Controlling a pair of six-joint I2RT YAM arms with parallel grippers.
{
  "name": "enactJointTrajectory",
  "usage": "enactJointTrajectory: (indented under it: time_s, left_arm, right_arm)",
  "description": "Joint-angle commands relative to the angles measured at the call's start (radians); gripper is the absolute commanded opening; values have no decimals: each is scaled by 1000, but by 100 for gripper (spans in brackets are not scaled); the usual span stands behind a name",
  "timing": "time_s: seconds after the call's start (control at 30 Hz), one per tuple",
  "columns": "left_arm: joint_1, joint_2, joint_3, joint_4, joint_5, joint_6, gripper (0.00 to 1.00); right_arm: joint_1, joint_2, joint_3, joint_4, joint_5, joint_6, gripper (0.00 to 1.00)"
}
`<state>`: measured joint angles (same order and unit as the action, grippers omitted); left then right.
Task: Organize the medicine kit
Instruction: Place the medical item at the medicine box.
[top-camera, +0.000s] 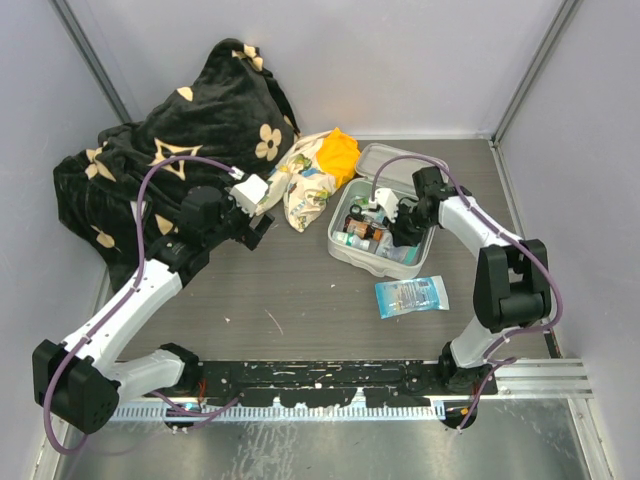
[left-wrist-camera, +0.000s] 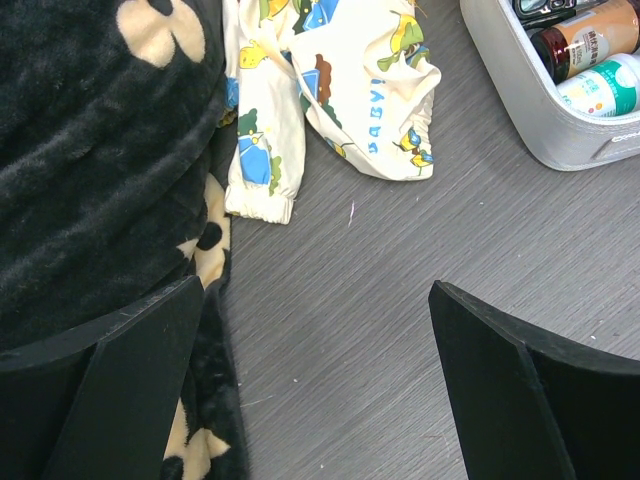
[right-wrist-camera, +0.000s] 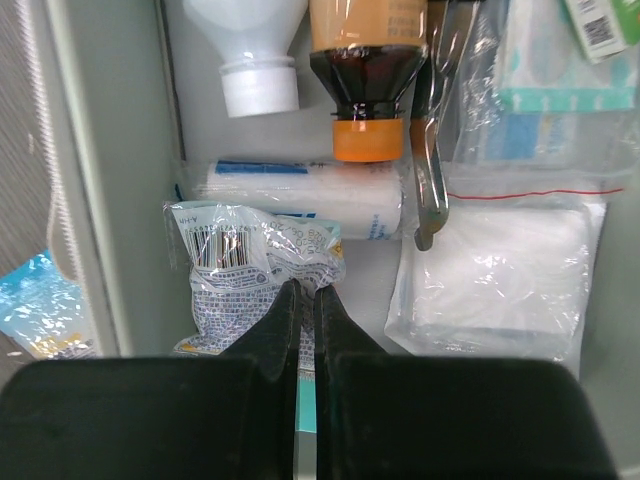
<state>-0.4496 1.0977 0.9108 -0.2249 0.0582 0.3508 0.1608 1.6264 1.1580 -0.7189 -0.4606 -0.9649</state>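
1. A white, rounded-square zip case, the medicine kit (top-camera: 352, 256), lies open on the dark grey wood-grain bench (top-camera: 300, 300), right of centre. Its lid is hinged back toward the far wall.
2. The black-and-white right arm (top-camera: 500, 270) reaches into the case from the right. Its jaws are pressed together, tips down on a crinkled clear packet with a barcode (right-wrist-camera: 235, 265). I cannot tell whether a fold of film is nipped between them.
3. That packet lies right under the tips, against the case's front wall, with its long axis in line with the jaws. A wrapped white gauze roll (right-wrist-camera: 300, 195) lies crosswise just beyond it.
4. The left arm (top-camera: 140, 290) hovers over bare bench beside a black fleece blanket with cream flowers (top-camera: 150, 150). Its jaws stand wide apart and hold nothing, well apart from the case.
5. A pale blue sachet (top-camera: 410, 296) lies on the bench just outside the case. The right arm is clearly the nearer one, so it seems better placed to fetch it.
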Motion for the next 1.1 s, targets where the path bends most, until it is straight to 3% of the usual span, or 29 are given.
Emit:
enactJointTrajectory:
  time_s: [0.0,0.33,0.77,1.07]
  left_arm:
    - [6,-24,11,42,13,-3,98]
    - [6,-14,9,47,15,-2,98]
    - [6,-13,7,48,12,0,98]
    - [6,-14,7,48,11,2,98]
  right_arm:
    - [-1,29,41,29,64,-69,1]
    - [-31,68,43,32,138,-143,1]
    - [-31,132,0,56,76,-101,8]
    - [-30,133,-17,53,102,-93,25]
